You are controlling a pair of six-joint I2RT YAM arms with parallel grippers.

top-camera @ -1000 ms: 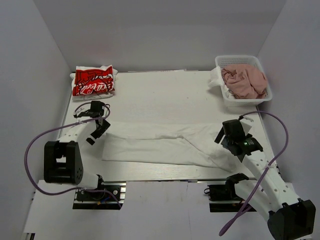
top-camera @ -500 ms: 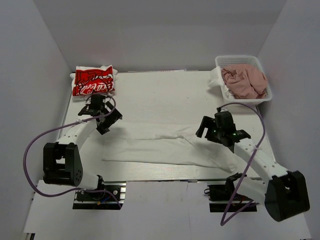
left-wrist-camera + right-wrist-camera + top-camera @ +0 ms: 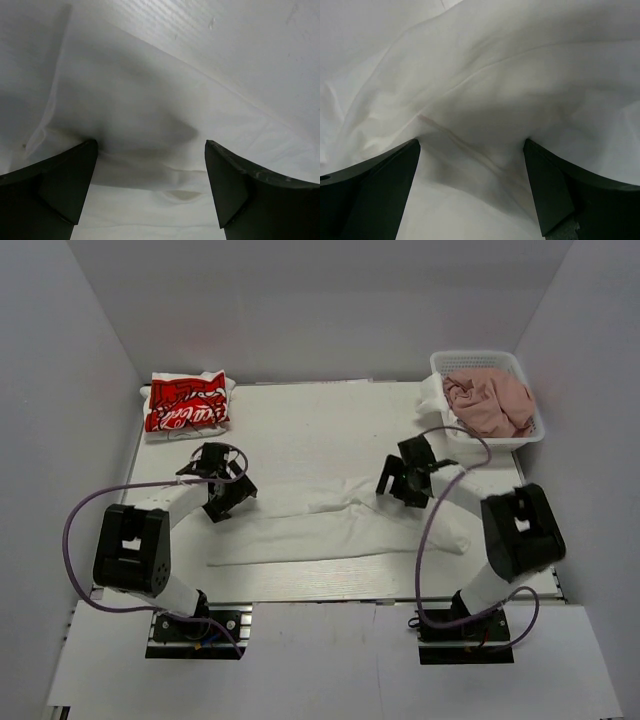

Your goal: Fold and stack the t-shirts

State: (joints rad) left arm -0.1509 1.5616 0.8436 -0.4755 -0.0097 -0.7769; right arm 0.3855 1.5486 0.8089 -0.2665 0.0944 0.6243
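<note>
The large white t-shirt point(image 3: 320, 530) lies stretched in a long rumpled band across the middle of the surface point(image 3: 320, 430), running from lower left toward the right. The left fingers point(image 3: 226, 500) sit at the band's upper left corner. In the left wrist view they are spread wide, tips down on the cloth near its edge, with smooth white fabric bulging between them and nothing clamped. The right fingers point(image 3: 400, 489) are on the upper right part of the same shirt. The right wrist view shows them equally wide apart, tips pressed into creased folds, gripping nothing. The white t-shirt with red print point(image 3: 187, 403) lies folded in the upper left corner of the surface. The dusty-pink t-shirt point(image 3: 490, 400) is bunched inside the white mesh basket point(image 3: 478, 356) at the upper right.
</note>
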